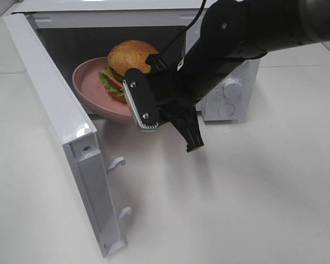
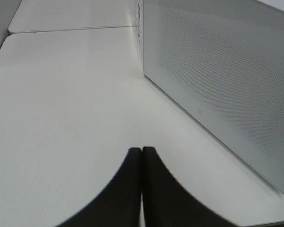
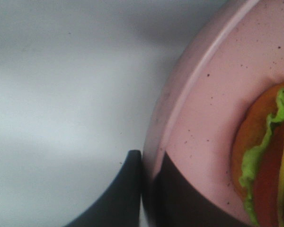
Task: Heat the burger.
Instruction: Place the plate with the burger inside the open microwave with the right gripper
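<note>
Two fingers of the right gripper (image 3: 148, 161) pinch the plate (image 1: 91, 88) by its rim. On it sits the burger (image 1: 129, 60), in the open microwave (image 1: 231, 93) mouth. Over the table (image 2: 61, 118), beside the door (image 2: 217, 71), the left gripper (image 2: 141, 153) is closed on nothing.

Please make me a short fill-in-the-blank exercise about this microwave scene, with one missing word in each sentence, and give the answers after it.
1. The microwave door stands ____.
2. The burger lies on a ____ plate.
3. The right claw holds the plate by its ____.
4. The left claw is ____, with nothing in it.
Missing words: open; pink; rim; shut.
</note>
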{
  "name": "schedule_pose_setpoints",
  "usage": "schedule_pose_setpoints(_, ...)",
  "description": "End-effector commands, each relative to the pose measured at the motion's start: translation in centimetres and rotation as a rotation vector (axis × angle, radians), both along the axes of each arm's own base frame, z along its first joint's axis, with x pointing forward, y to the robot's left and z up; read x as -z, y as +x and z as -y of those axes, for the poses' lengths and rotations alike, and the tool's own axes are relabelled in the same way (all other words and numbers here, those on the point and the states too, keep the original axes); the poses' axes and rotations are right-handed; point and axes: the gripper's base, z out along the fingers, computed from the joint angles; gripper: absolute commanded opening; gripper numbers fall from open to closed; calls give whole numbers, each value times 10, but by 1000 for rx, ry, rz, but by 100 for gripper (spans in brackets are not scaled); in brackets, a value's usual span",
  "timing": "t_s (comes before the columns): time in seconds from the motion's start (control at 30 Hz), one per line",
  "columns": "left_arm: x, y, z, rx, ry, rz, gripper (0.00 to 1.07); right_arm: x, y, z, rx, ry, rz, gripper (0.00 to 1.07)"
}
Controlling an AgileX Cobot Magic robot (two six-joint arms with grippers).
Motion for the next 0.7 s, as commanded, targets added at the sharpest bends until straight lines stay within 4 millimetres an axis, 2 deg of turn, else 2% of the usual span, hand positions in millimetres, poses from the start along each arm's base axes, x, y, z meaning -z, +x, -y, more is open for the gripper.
schedule_pose_setpoints(0.03, 0, -2, 0, 6, -1, 26, 0, -11, 13, -7, 43, 58, 37, 0)
schedule_pose_setpoints(0.1, 0, -2, 0, 6, -1, 26, 0, -5, 24, -15, 80, 73, 10, 0)
schedule_pose_setpoints(0.27, 0, -2, 0, 6, -1, 26, 0, -3, 33, -21, 133, 92, -6, 0)
schedule_pose_setpoints(0.33, 0, -2, 0, 6, -1, 26, 0, 1, 47, -28, 223, 92, -47, 0)
schedule_pose_setpoints(0.43, 0, -2, 0, 6, -1, 26, 0, 1, 57, -32, 264, 72, -49, 0)
schedule_pose_setpoints(0.7, 0, -2, 0, 6, -1, 26, 0, 9, 74, -41, 331, 57, -60, 0)
